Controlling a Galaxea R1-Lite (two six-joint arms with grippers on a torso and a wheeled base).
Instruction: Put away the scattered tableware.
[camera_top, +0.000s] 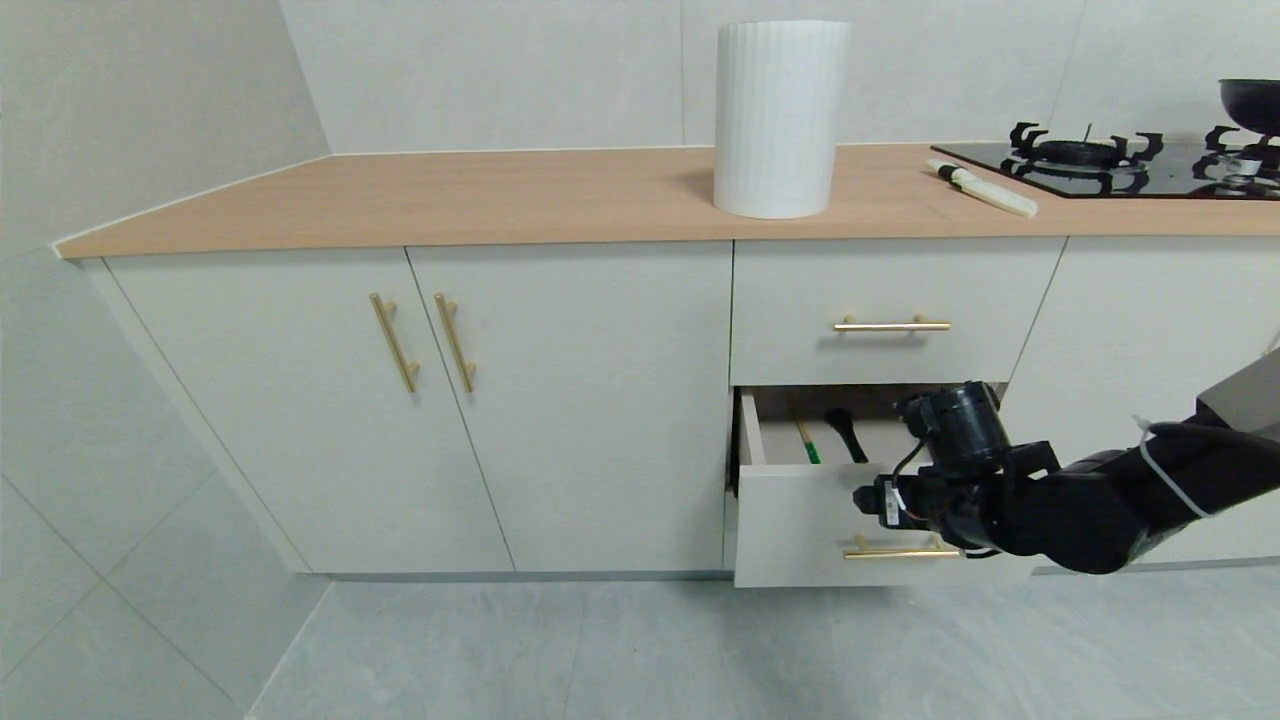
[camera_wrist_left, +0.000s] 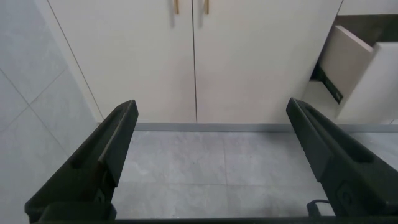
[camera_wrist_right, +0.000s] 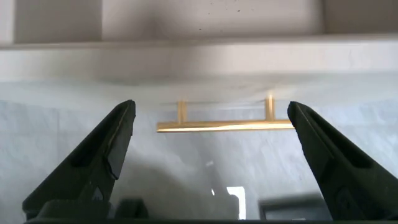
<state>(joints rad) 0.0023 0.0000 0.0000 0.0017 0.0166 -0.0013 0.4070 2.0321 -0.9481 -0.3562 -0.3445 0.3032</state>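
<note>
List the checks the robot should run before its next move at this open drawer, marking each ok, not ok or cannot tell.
1. Lower drawer pulled open: ok.
2. Right gripper open, facing the handle without touching it: ok.
3. Left gripper open and empty: ok.
4. Countertop cleared of tableware: not ok; a pale utensil lies beside the stove.
5. Free space in the drawer: cannot tell; a black utensil and a green-handled piece show inside.
</note>
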